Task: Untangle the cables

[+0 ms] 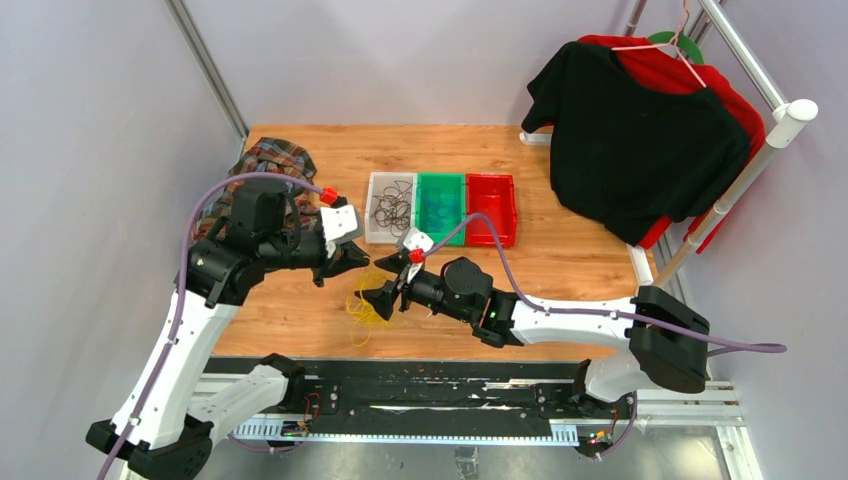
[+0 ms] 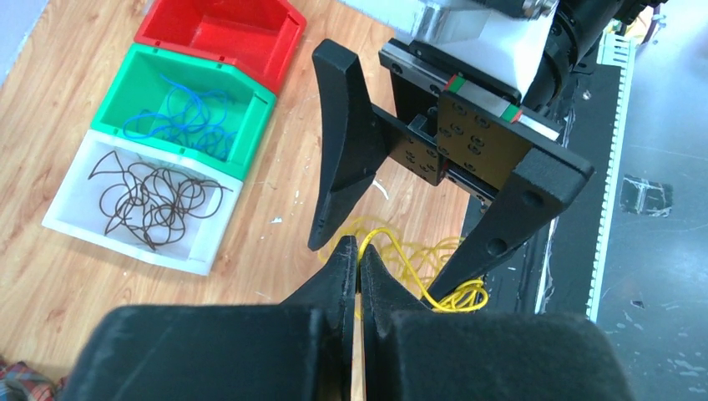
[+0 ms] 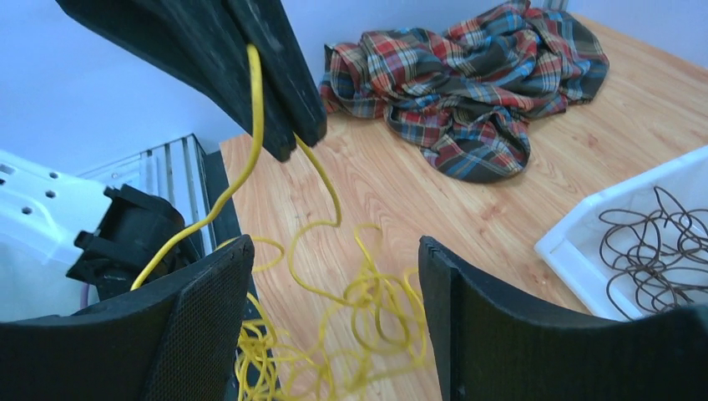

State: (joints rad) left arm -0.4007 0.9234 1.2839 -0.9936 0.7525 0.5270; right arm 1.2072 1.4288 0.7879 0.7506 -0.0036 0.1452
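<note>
While left claw [image 2: 359, 255] pinches one yellow cable [image 3: 255, 109], right claw [image 3: 334, 251] gapes empty | risk: lifting may drag whole tangle [image 3: 367, 317] (loops look interlocked)

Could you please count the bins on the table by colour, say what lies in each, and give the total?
White bin, with brown cables: 1
Green bin, with blue cables: 1
Red bin, nothing seen inside: 1
Total: 3 bins
</note>
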